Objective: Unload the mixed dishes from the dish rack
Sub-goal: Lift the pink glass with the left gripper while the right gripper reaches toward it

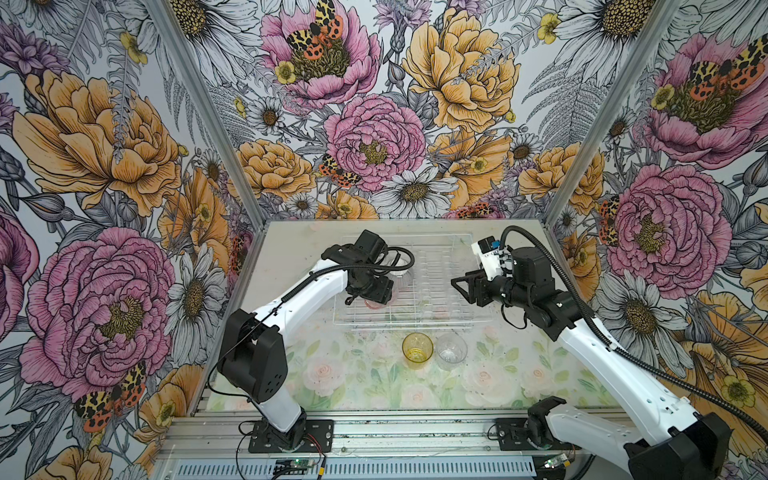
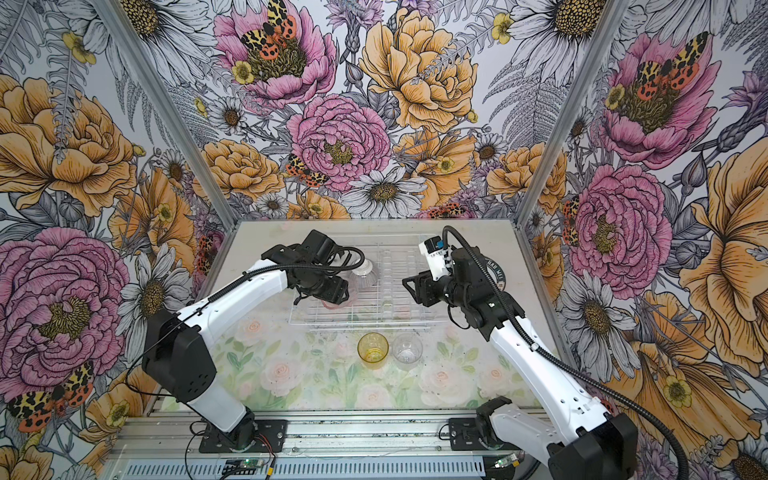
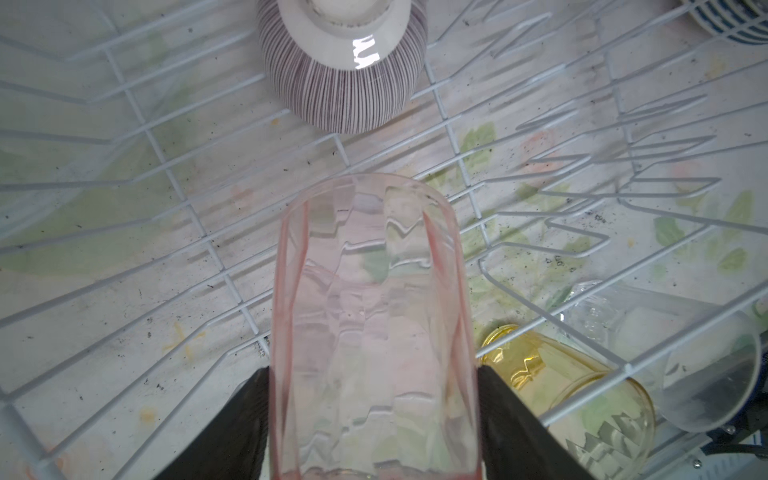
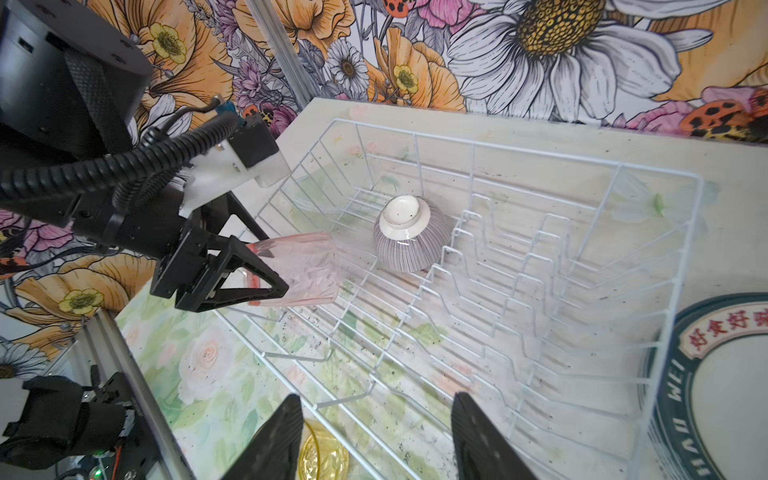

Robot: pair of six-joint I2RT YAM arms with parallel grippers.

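The pink tumbler (image 3: 374,324) is between my left gripper's (image 3: 373,374) fingers, which press on both its sides. It hangs tilted just above the floor of the white wire dish rack (image 4: 540,153), at its front left (image 4: 299,270). A grey-striped bowl (image 4: 411,237) sits upside down in the rack just beyond it, white foot up (image 3: 345,83). My right gripper (image 4: 376,399) is open and empty over the rack's right front part (image 1: 459,286). In both top views the left gripper (image 1: 368,297) hides most of the tumbler.
A yellow tumbler (image 1: 417,350) and a clear tumbler (image 1: 451,349) stand upright side by side on the floral table in front of the rack. A plate with a dark lettered rim (image 4: 715,395) lies to the right of the rack, under my right arm. Upright prongs fill the rack's middle.
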